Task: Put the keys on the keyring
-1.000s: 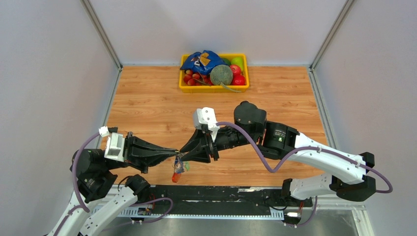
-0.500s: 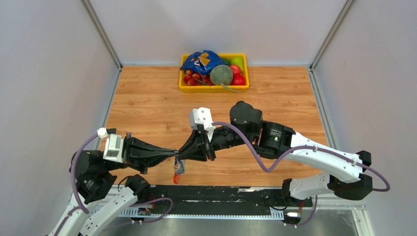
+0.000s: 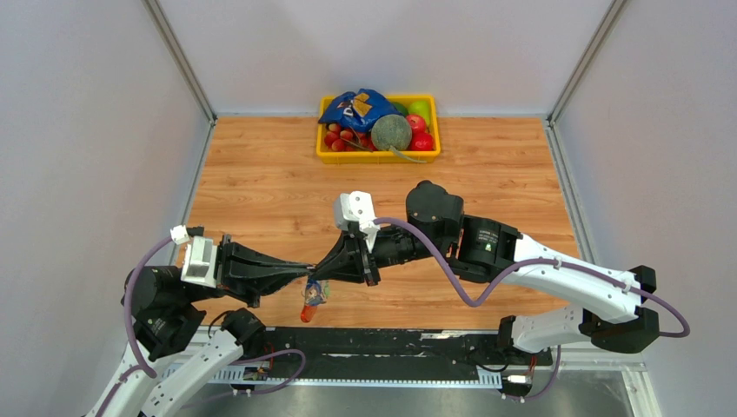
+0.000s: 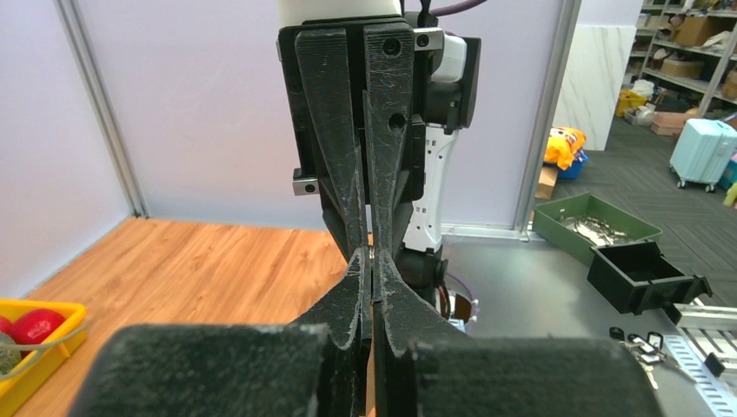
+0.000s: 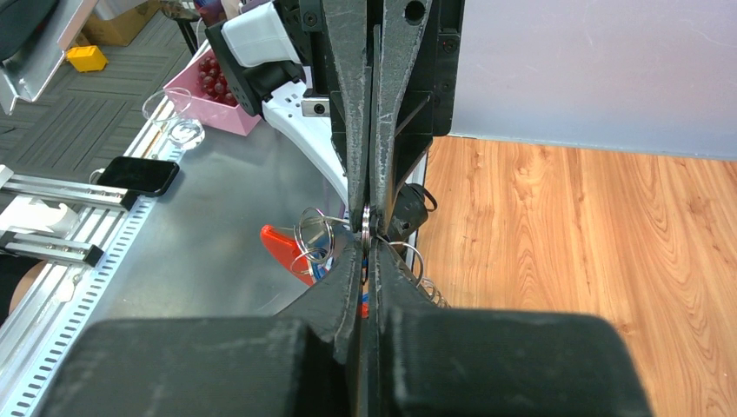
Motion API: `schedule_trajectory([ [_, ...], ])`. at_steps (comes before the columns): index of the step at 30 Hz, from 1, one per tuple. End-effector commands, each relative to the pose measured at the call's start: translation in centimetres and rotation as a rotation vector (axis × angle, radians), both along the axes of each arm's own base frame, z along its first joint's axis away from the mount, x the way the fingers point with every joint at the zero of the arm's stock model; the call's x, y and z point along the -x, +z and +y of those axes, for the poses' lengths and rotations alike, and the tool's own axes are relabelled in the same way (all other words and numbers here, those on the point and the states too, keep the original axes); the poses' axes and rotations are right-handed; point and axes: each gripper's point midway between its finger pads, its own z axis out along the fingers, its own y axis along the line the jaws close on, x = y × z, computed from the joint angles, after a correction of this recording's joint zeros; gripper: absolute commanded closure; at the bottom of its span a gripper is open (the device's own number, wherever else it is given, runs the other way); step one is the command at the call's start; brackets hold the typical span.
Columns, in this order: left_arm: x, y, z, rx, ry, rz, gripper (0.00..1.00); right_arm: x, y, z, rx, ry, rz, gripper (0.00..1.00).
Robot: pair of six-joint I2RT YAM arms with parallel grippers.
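Two clenched grippers meet tip to tip — left gripper (image 3: 304, 270), right gripper (image 3: 316, 275) — pinching the dangling keyring (image 3: 311, 294).

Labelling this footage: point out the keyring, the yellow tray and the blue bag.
keyring (image 5: 280, 248): right wrist view, on its red clip.
yellow tray (image 3: 378, 157): top view, on its near wall.
blue bag (image 3: 352, 109): top view, on its middle.

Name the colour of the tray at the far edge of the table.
The tray is yellow, clearest in the top external view.
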Motion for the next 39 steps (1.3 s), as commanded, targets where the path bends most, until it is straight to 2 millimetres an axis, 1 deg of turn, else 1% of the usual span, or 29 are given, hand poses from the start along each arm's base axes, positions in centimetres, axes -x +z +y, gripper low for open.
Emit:
schedule_trajectory([
  [1, 0.5, -0.4, -0.2, -0.032, -0.038, 0.004, 1.0, 0.2, 2.0, -0.4, -0.059, -0.012, -0.018, 1.0],
  [4, 0.5, -1.5, -0.3, -0.084, -0.039, 0.051, 0.95, -0.1, 0.9, -0.9, -0.013, -0.037, -0.01, 1.0],
  [5, 0.5, -1.6, -0.2, -0.09, -0.034, 0.058, 0.9, -0.2, 0.4, -1.0, 0.005, -0.042, -0.008, 1.0],
  [9, 0.4, -2.4, 0.1, -0.13, -0.009, 0.085, 0.77, 0.0, -1.5, -2.0, 0.077, -0.041, 0.001, 1.0],
  [10, 0.4, -2.7, 0.1, -0.144, -0.007, 0.098, 0.75, 0.1, -1.9, -2.2, 0.096, -0.038, 0.002, 1.0],
  [13, 0.3, -3.3, 0.1, -0.179, -0.005, 0.12, 0.65, 0.1, -3.3, -2.6, 0.156, -0.036, -0.003, 1.0],
  [14, 0.4, -3.3, 0.1, -0.185, -0.009, 0.122, 0.62, 0.1, -3.8, -2.8, 0.179, -0.035, -0.002, 1.0],
  [16, 0.5, -3.5, 0.0, -0.202, -0.019, 0.131, 0.58, 0.2, -4.5, -3.0, 0.211, -0.026, -0.001, 1.0],
  [21, 0.1, -4.4, -0.2, -0.257, -0.019, 0.167, 0.56, 0.5, -6.3, -3.1, 0.292, -0.001, 0.009, 1.0],
  [28, -0.6, -5.7, -0.8, -0.316, -0.027, 0.226, 0.53, 0.4, -7.8, -2.5, 0.35, 0.013, 0.015, 1.0],
  [34, -1.0, -6.5, -1.1, -0.341, -0.033, 0.267, 0.53, -0.1, -7.9, -1.5, 0.358, 0.0, 0.01, 1.0],
  [39, -1.3, -7.6, -1.3, -0.373, -0.029, 0.296, 0.54, -0.6, -7.5, -1.0, 0.351, -0.02, 0.0, 1.0],
])
